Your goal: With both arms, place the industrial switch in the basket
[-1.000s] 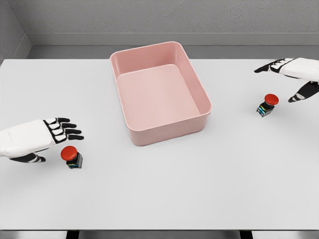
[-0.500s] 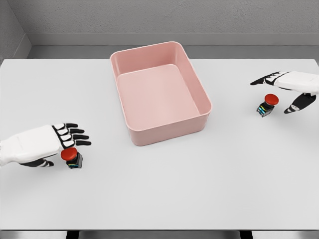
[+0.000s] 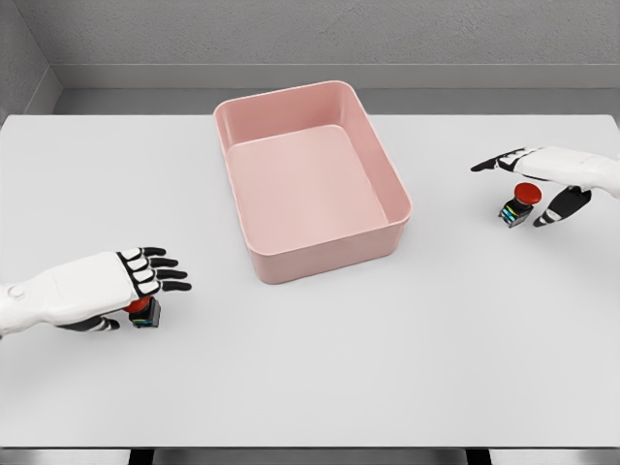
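Two industrial switches, one basket, two hands, on white table [image 3: 320, 368]. Pink basket [image 3: 387, 172] at 12 o'clock of table centre, holding nothing. Left switch [image 3: 143, 311] at 8 o'clock, on table, red cap mostly hidden under left hand [image 3: 111, 287]; fingers extended over it, thumb low beside it, not closed. Right switch [image 3: 518, 203] at 3 o'clock, on table, between spread fingers and thumb of right hand [image 3: 547, 172]; hand wide, no grasp.

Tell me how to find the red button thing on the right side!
Start at the pink basket mid-table, then look right. The industrial switch sits under the right robot hand. Unlike its twin, its red cap shows fully.
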